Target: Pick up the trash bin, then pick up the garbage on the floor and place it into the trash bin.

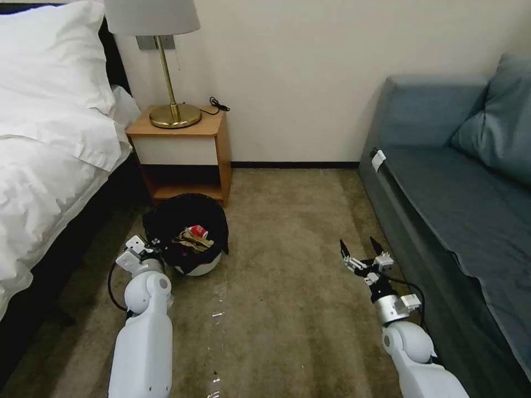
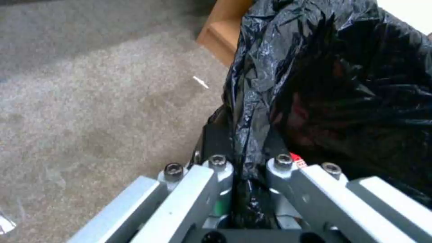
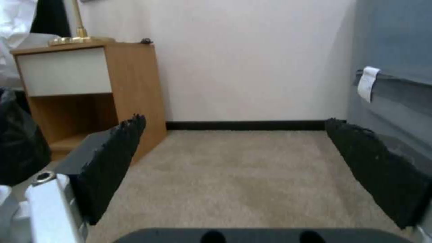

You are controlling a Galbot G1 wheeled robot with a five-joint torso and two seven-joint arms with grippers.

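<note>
No readable text before me.
The white tag (image 3: 368, 83) on the sofa (image 1: 453, 182) and the red packet (image 1: 197, 231) in my bin (image 1: 206, 267) show no legible lettering.

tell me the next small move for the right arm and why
Probably keep it waiting, or retract it. The right gripper hangs open and empty over bare carpet beside the sofa, the left gripper is clamped on the trash bin, and garbage already lies inside.
</note>
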